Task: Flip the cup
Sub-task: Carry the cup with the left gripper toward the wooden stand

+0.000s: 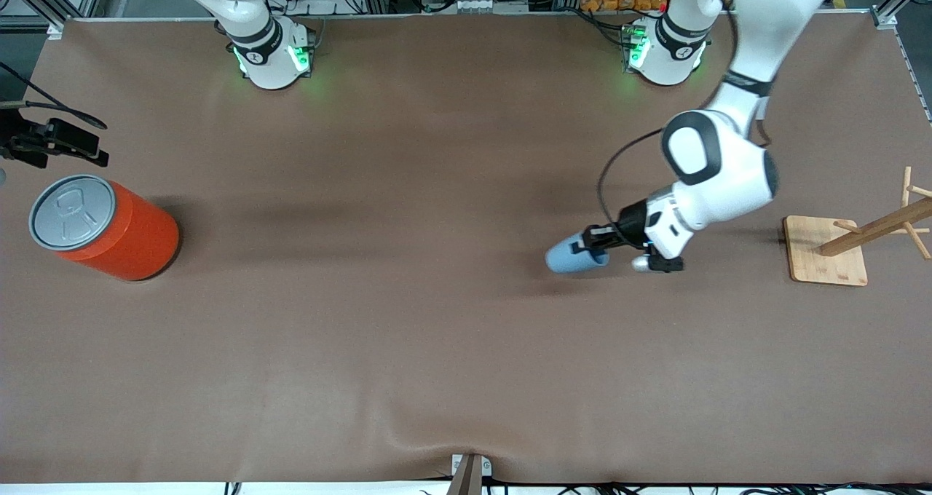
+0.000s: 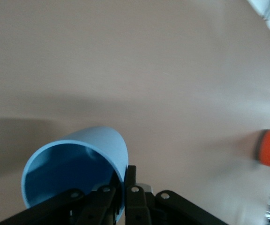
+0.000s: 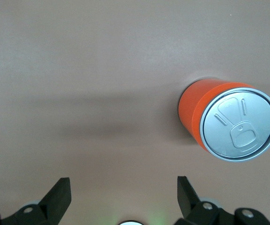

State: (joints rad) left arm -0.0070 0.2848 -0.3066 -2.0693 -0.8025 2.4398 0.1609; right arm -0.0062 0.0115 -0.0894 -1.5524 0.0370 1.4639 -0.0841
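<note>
Table (image 1: 408, 320) mostly bare brown mat, wide open through the middle and along the edge nearest the front camera. Obstacles: orange can (image 1: 109, 226) upright at the right arm's end; wooden rack (image 1: 859, 244) on its board at the left arm's end. Left gripper (image 1: 593, 246) with the cup (image 1: 571, 257) clamped on its side takes up the spot beside the rack, well clear of the mat. Right gripper (image 3: 123, 197) spread wide above bare mat near the can.
</note>
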